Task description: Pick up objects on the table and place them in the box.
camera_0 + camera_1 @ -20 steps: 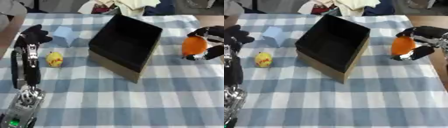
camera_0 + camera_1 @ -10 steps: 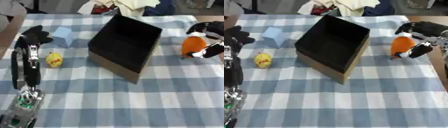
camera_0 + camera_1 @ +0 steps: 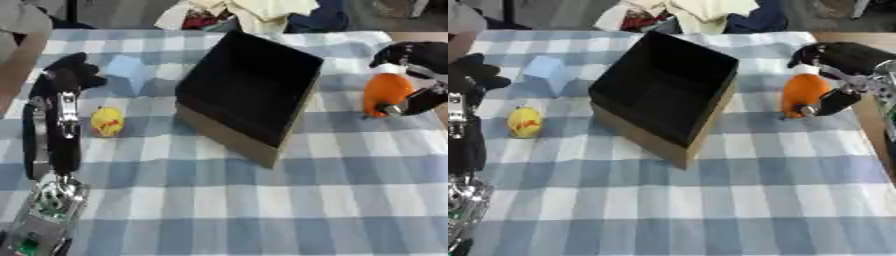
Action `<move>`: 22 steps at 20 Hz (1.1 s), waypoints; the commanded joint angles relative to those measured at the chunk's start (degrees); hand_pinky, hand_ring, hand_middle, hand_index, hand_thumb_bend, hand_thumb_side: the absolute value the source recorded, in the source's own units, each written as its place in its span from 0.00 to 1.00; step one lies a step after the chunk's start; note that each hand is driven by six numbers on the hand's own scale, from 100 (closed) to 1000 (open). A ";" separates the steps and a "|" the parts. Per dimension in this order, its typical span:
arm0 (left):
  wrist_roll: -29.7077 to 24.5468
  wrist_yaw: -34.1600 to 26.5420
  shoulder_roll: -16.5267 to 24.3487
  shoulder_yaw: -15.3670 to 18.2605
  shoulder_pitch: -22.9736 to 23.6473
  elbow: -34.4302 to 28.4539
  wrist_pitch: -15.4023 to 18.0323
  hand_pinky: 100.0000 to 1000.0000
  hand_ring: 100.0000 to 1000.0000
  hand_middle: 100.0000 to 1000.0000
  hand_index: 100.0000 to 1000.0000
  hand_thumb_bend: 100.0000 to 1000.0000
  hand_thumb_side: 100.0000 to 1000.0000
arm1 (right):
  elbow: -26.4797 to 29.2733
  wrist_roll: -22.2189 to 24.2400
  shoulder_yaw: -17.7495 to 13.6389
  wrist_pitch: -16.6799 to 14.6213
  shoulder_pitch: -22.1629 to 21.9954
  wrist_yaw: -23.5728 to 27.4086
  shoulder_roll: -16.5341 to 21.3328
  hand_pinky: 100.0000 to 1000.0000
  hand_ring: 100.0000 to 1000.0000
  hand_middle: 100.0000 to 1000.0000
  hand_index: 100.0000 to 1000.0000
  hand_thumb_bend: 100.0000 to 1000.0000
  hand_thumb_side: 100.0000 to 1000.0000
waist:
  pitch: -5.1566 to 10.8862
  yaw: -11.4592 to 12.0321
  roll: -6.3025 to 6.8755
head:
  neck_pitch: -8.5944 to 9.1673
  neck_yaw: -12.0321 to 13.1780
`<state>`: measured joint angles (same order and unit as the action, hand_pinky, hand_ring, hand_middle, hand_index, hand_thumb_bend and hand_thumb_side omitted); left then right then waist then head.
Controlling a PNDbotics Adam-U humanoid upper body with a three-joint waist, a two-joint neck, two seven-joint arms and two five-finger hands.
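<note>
A black open box [image 3: 248, 90] with brown outer sides stands tilted in the middle of the blue checked table [image 3: 219, 200]. At the right, my right hand [image 3: 840, 65] is curled round an orange rounded object [image 3: 801, 93], with the thumb under it, right of the box. A yellow round object [image 3: 107, 121] with a red mark lies left of the box. A pale blue block [image 3: 126, 69] sits behind it. My left hand [image 3: 70, 72] hovers at the far left beside the blue block, fingers curled and holding nothing.
A heap of cloth [image 3: 245, 12] lies beyond the table's far edge. My left arm [image 3: 52, 150] runs along the table's left side. A brown surface [image 3: 872, 125] shows past the table's right edge.
My right hand has moved slightly, and the orange object has stayed nearly in place. The left hand has barely moved.
</note>
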<state>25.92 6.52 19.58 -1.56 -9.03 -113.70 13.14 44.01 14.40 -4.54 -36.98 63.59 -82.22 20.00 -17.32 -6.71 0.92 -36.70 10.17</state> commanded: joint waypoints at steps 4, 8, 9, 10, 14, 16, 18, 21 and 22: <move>-0.28 -0.10 0.29 -0.10 -0.48 -0.89 0.01 0.63 0.53 0.53 0.73 0.00 0.80 | -0.25 0.52 -0.47 2.18 1.73 -2.69 0.83 0.84 0.92 0.86 0.89 0.38 0.36 | 0.95 0.01 0.02 | 0.69 0.00; -0.34 -0.14 0.22 -0.15 -0.47 -0.89 -0.01 0.63 0.53 0.53 0.73 0.00 0.80 | -0.64 0.53 -0.64 3.49 1.87 -4.12 0.72 0.83 0.91 0.85 0.87 0.39 0.35 | 0.84 0.09 0.07 | 0.71 -0.08; -0.34 -0.13 0.21 -0.15 -0.47 -0.89 0.00 0.63 0.53 0.53 0.73 0.00 0.80 | -0.69 0.45 -0.67 3.78 1.88 -4.39 0.69 0.82 0.91 0.84 0.86 0.39 0.35 | 0.82 0.10 0.09 | 0.74 -0.09; -0.36 -0.12 0.21 -0.15 -0.47 -0.89 0.01 0.63 0.53 0.53 0.73 0.00 0.80 | -0.72 0.37 -0.69 4.02 1.89 -4.55 0.65 0.81 0.91 0.82 0.83 0.40 0.36 | 0.80 0.08 0.11 | 0.75 -0.09; -0.53 0.04 0.23 -0.19 -0.51 -0.89 0.09 0.63 0.53 0.53 0.73 0.00 0.79 | -0.38 -0.47 -0.64 4.65 1.95 -4.52 0.54 0.79 0.89 0.77 0.75 0.36 0.36 | 0.74 0.04 0.13 | 0.74 -0.16; -0.67 0.13 0.21 -0.21 -0.52 -0.89 0.15 0.63 0.53 0.53 0.73 0.00 0.79 | -0.02 -1.34 -0.53 4.59 1.95 -4.37 0.49 0.77 0.86 0.75 0.71 0.33 0.35 | 0.73 0.06 0.10 | 0.75 -0.16; -0.78 0.17 0.19 -0.23 -0.53 -0.89 0.18 0.63 0.53 0.53 0.72 0.00 0.78 | 0.13 -2.03 -0.47 4.55 1.93 -4.22 0.41 0.75 0.85 0.72 0.68 0.30 0.34 | 0.71 0.08 0.09 | 0.73 -0.16; -0.89 0.19 0.20 -0.21 -0.55 -0.89 0.24 0.63 0.53 0.53 0.72 0.00 0.78 | 0.13 -2.64 -0.42 4.84 1.89 -4.04 0.30 0.74 0.84 0.66 0.63 0.24 0.31 | 0.71 0.15 0.06 | 0.67 -0.14; -0.91 0.19 0.20 -0.19 -0.54 -0.89 0.25 0.63 0.53 0.53 0.72 0.00 0.78 | 0.17 -2.83 -0.41 4.89 1.87 -3.90 0.28 0.74 0.84 0.64 0.62 0.22 0.30 | 0.72 0.16 0.05 | 0.64 -0.13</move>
<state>25.24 6.52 19.14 -1.87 -9.03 -113.70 13.32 43.05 12.06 -4.90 -32.28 64.10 -86.20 19.42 -17.60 -6.63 0.96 -36.65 10.03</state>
